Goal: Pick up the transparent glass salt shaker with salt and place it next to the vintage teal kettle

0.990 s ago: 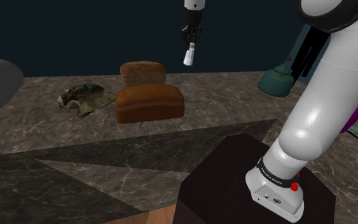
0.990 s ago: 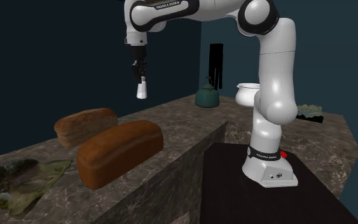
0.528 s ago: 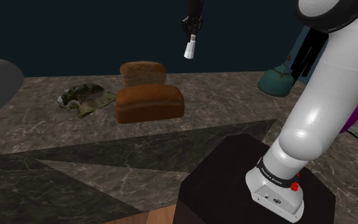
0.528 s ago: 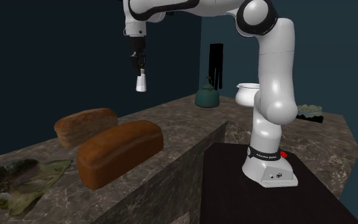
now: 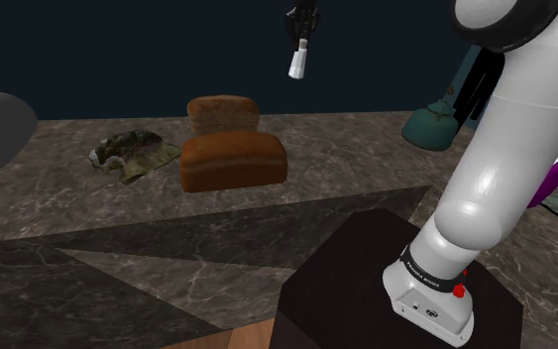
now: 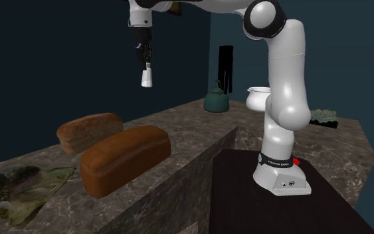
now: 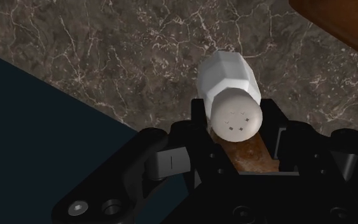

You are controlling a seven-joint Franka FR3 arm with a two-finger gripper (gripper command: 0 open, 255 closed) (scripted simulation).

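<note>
1. Claw state: the all-black two-finger gripper is clamped on the white, faceted salt shaker with a perforated cap. In the wrist view, one finger presses each side of the cap end.
2. Shaker orientation: the perforated cap faces the wrist camera. The faceted body projects past the fingertips toward the dark marbled stone counter.
3. Shaker position, shoulder view: the salt shaker hangs directly under the gripper, in the air and well above the counter. It touches nothing but the fingers.
4. Shaker position, second exterior view: the salt shaker hangs below the gripper, high over the counter.
5. Target reference: the teal kettle with a looped handle stands on the counter at the shoulder view's right, well apart from the shaker. In the second exterior view the kettle stands at the far end of the counter, just beside a white pot.
6. Other items on the counter:
   - a brown bread loaf at the front, with a second brown loaf just behind it, below the shaker's height;
   - a green leafy bundle to the shoulder view's left of the loaves.
7. Base: the white arm rises from the dark box stand.
</note>
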